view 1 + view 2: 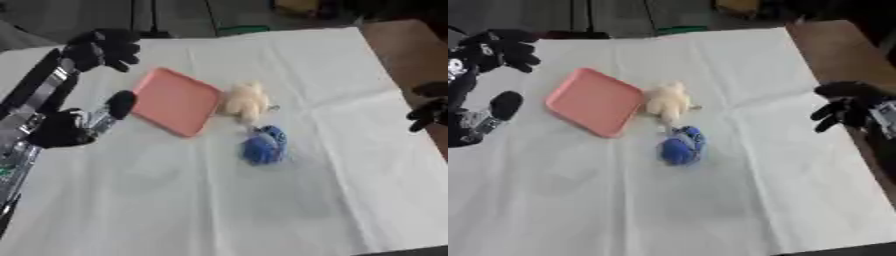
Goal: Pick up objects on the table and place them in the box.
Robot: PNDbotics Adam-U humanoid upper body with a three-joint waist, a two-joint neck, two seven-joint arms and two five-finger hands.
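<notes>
**Right eye view: lining up on the 2 toys**

Right eye view shows my right hand [846, 107] hanging at the desk's [737, 200] right edge, fingers curled downward around nothing. My left hand [105, 47] hovers above the far left of the white cloth, fingers also curled and empty. The cream plush toy [667, 102] lies touching the right edge of the pink tray [595, 101], which I take for the box. The blue plush toy [680, 146] sits just in front of the cream one.

To do this well, I judge I should open my right fingers first, come down from above on the blue toy, and close around its middle. The toys look soft, so a shallow pinch may slip.
</notes>
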